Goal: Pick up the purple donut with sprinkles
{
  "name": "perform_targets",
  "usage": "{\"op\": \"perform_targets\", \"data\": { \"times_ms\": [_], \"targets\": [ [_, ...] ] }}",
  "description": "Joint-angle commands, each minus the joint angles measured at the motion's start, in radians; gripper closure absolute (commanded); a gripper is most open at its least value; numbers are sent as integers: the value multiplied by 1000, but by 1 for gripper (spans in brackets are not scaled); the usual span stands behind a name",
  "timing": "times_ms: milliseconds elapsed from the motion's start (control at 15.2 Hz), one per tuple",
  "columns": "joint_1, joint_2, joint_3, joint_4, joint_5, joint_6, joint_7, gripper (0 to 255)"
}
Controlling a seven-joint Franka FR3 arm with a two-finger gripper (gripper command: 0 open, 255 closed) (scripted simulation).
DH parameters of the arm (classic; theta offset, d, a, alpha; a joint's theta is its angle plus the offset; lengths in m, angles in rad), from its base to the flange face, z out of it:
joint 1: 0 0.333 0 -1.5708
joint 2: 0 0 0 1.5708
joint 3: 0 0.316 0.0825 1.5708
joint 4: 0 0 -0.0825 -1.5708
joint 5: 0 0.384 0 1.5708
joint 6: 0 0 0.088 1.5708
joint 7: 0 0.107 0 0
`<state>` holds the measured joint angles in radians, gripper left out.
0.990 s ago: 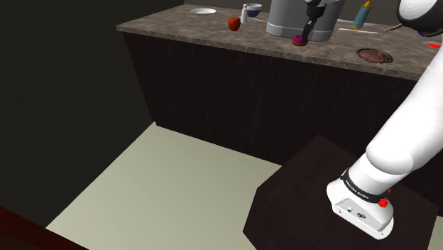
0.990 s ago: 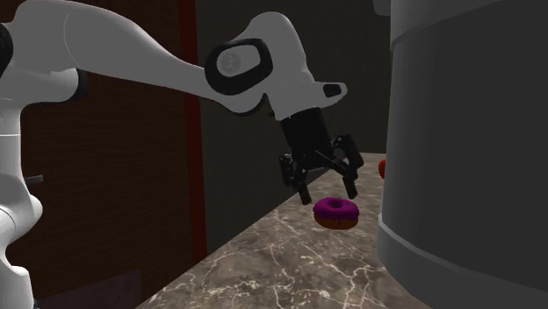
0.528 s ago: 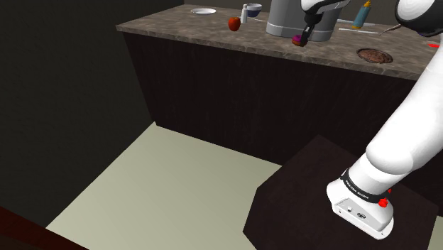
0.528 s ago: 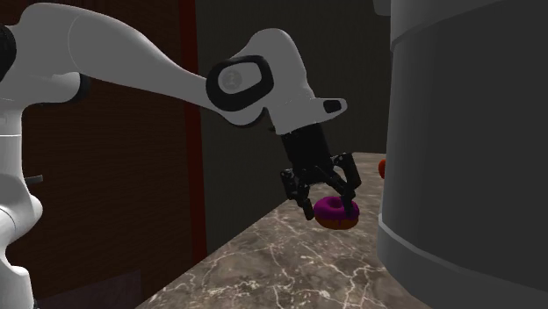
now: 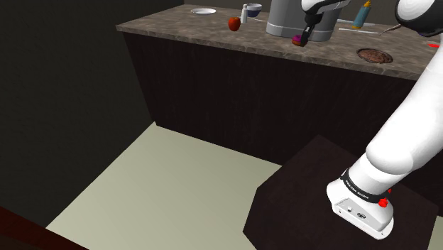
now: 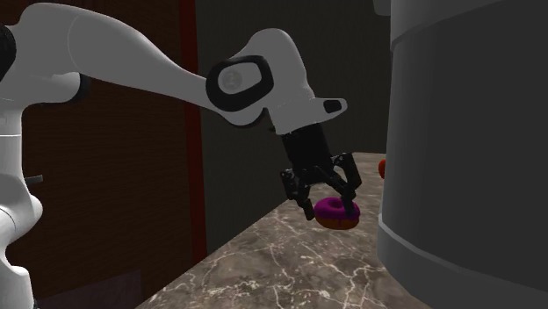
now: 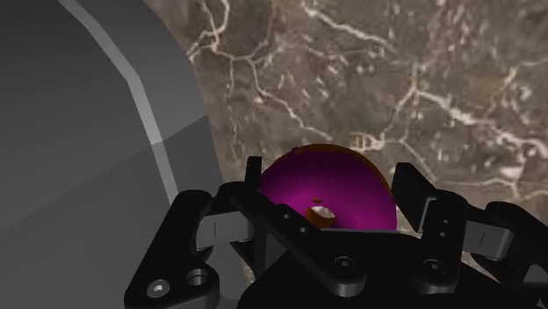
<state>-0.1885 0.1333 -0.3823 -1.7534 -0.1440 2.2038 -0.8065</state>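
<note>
1. Gripper [image 6: 331, 211] has come down since a second ago: then it hung above the donut [image 6: 335, 211], now it straddles it. No further change shows over the last half second in either exterior view.
2. Donut location: flat on the marbled brown counter [image 6: 263, 263], right of centre in the second exterior view and at upper right of centre in the shoulder view [image 5: 297, 41]. It sits just beside the large grey cylindrical vessel [image 6: 457, 132]. Purple icing over a brown base; sprinkles not resolvable.
3. Hand state: fingers [image 7: 411, 189] spread, one on each side of the donut [image 7: 325, 189] and close against its rim. No squeeze evident, so not yet gripping.
4. Progress, judged: approach and descent done. Remaining: close on the donut, then lift it off the counter.
</note>
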Motion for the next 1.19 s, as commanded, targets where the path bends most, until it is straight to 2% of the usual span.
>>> {"op": "perform_targets", "data": {
  "times_ms": [0,990,1122],
  "targets": [
    [0,1,1,-1,1,-1,-1,255],
    [-2,2,1,201,18,-200,-35,255],
    [-2,2,1,204,18,-202,-35,255]
  ]
}}
